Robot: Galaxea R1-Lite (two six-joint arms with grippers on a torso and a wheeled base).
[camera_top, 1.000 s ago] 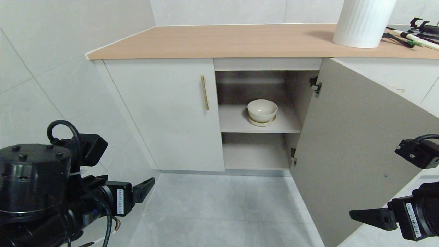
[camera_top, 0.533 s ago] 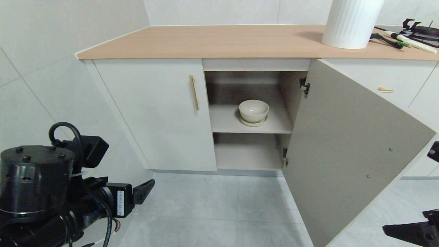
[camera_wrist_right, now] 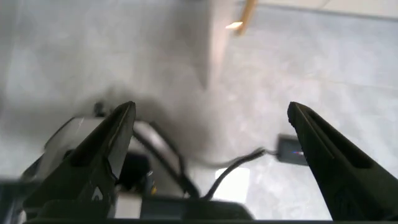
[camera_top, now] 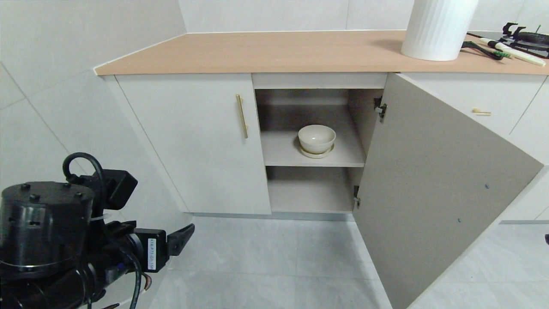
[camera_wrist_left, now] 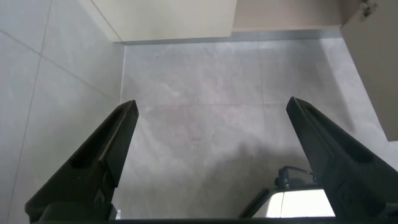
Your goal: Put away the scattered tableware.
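Most of the putting away looks done. A cream bowl (camera_top: 316,138) sits upright on a small plate (camera_top: 316,152) on the upper shelf (camera_top: 283,150) of the cabinet (camera_top: 197,141), toward the shelf's middle and a little back from its front edge. The lower shelf (camera_top: 309,195) beneath it carries nothing. The right-hand door (camera_top: 429,180) stands wide open, so closing it is probably still to do. The left gripper (camera_wrist_left: 211,104) hangs low over the tiled floor (camera_top: 266,257), well apart from the cabinet, its fingers (camera_wrist_left: 93,168) spread wide with nothing between them. The right gripper (camera_wrist_right: 211,108) is likewise low over the floor, out past the free edge of the open door, and its fingers (camera_wrist_right: 93,162) are also spread wide and carry nothing. On the desk (camera_top: 279,49) above, a tall white ribbed container (camera_top: 437,28) stands near the right end, and just beyond it, at the far right corner, lie some long-handled utensils (camera_top: 510,49). Whether those count as tableware to be stored cannot be told from here; if they do, they are what remains, along with the door. No loose dishes are visible on the floor or along the left and middle of the desk.
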